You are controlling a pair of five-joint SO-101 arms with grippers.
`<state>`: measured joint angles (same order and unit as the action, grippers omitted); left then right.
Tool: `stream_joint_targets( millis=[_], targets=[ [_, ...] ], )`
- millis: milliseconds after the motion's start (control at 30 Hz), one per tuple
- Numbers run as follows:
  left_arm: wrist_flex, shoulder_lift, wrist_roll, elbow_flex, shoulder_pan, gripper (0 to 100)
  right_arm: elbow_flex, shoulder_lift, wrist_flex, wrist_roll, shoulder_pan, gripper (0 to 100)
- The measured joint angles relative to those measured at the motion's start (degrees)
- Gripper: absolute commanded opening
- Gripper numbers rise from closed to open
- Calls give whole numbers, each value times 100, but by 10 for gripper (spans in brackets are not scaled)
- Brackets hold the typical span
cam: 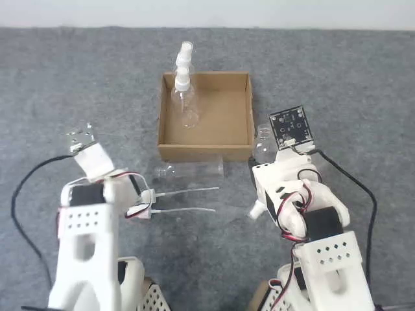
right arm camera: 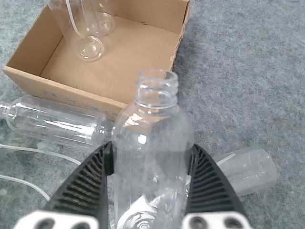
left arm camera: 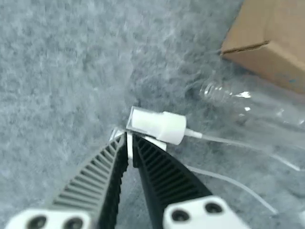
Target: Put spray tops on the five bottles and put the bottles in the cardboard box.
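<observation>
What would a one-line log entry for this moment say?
left gripper: shut, empty, above spray tops | right gripper: shut on uncapped bottle, upright | cardboard box: two capped bottles inside

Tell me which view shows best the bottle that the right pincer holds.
The right wrist view: the bottle sits clamped between the right pincer's fingers, close up, its neck open and bare. In the high view it is partly hidden behind the wrist camera.

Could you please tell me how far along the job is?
Done: two topped bottles stand in the box. In hand: the right tool holds an open bottle, and the left tool holds nothing yet. Left: two more open bottles lie on the carpet.
</observation>
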<state>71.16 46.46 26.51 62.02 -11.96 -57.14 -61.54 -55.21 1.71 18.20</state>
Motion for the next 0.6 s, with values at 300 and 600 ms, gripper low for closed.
stream_joint_targets(
  millis=[300,600],
  targets=[
    [-97,-888,0,-44,18,177,0,0,0,0,0,41],
    [-202,-1626,0,-44,299,177,0,0,0,0,0,41]
  ],
)
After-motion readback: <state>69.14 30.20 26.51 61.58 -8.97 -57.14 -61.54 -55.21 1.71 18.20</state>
